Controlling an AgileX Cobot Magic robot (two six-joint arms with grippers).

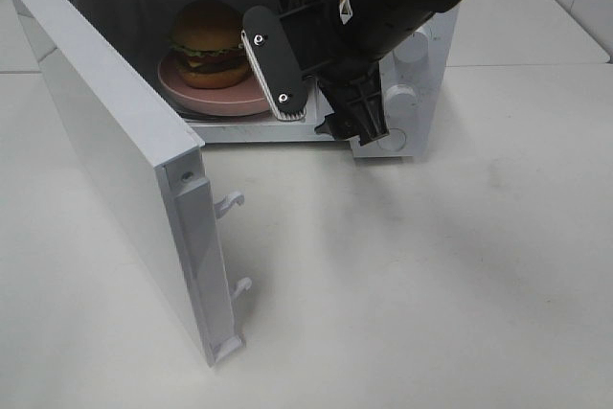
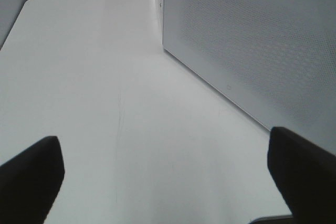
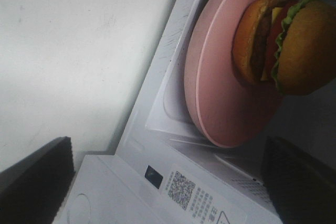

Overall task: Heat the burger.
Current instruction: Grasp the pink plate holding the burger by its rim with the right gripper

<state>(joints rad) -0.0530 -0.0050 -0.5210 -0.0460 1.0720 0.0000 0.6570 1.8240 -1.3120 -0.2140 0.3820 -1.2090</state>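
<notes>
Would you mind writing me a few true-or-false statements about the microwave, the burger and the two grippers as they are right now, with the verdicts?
1. The burger sits on the pink plate inside the microwave. True.
2. The microwave door is closed. False: it stands swung wide open.
3. The right gripper is holding the plate. False: its jaws are open and empty, in front of the microwave opening.
4. The left gripper is open and holds nothing. True.
5. The burger lies on the table in front of the microwave. False: it is inside the microwave, on the plate.
</notes>
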